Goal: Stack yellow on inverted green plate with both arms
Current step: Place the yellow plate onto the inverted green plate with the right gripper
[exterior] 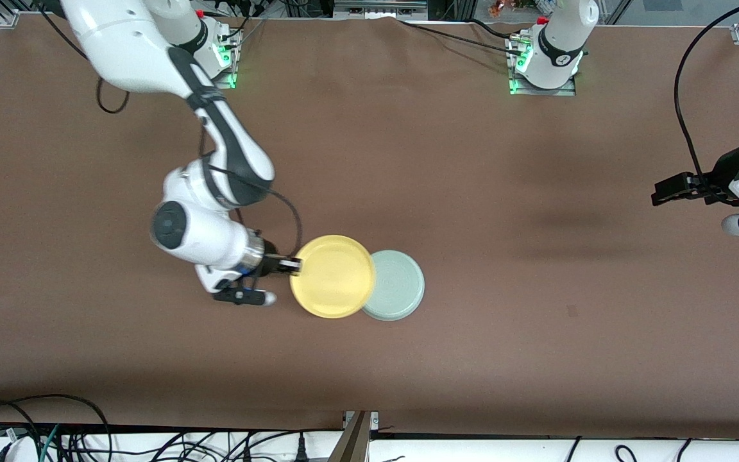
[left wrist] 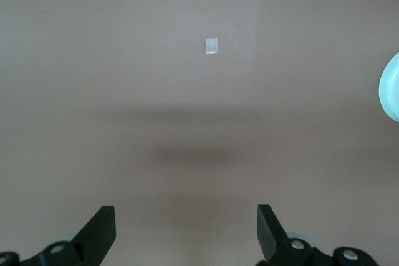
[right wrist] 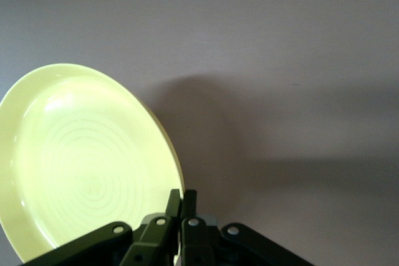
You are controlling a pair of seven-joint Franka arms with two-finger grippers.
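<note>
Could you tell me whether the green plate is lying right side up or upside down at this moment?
Upside down. The green plate shows its ringed underside on the table, partly covered by the yellow plate that the right end effector grips by the rim.

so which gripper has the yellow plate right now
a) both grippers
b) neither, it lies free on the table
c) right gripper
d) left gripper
c: the right gripper is shut on the rim of the yellow plate, while the left gripper hangs open over bare table.
</note>
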